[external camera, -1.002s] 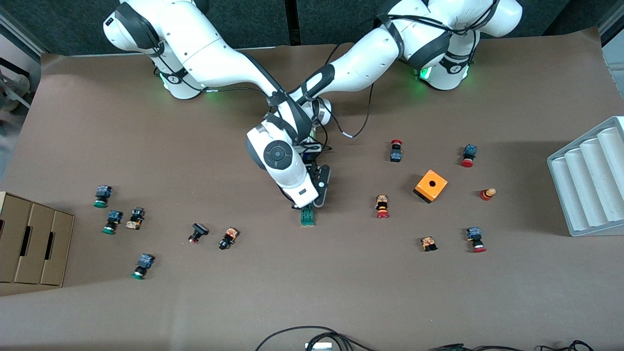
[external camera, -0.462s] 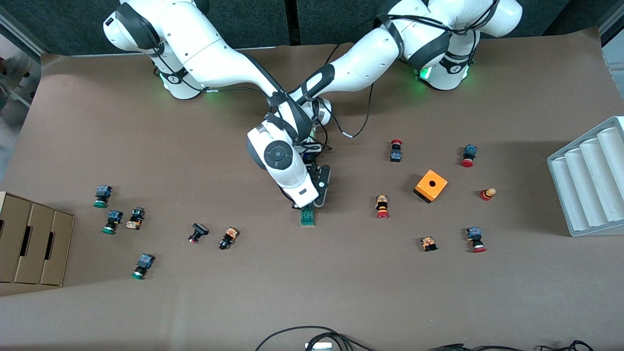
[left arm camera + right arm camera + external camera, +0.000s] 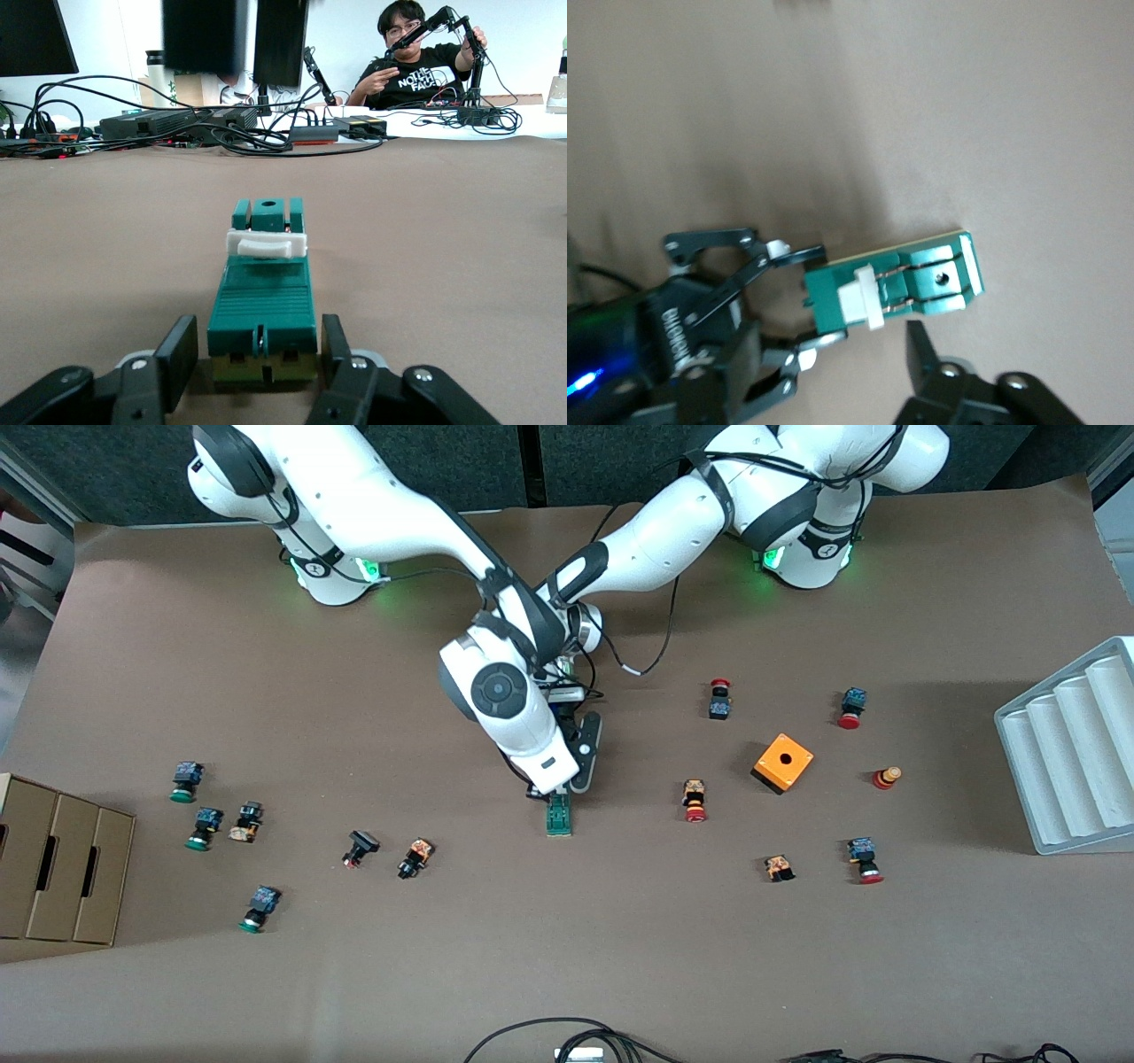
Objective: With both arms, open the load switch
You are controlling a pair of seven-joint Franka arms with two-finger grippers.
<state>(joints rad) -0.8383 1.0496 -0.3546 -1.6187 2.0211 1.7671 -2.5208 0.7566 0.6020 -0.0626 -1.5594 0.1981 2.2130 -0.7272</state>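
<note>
Front view: the load switch (image 3: 558, 814) lies flat on the brown worktop (image 3: 620, 957) at the centre of the frame, just below the crossed arms.
Load switch: a narrow dark-green block with a white sliding piece (image 3: 266, 243) across its top, closer to the end at the left gripper.
Left gripper (image 3: 259, 354): clenched on one end of the load switch, with one finger on each long side, as the left wrist view shows at the lower centre.
Right gripper (image 3: 948, 372): released; in the right wrist view one finger (image 3: 921, 350) stands just beside the free end of the load switch and apart from it.
Orange box (image 3: 783, 763): on the worktop at the centre right of the front view, well apart from the load switch.
</note>
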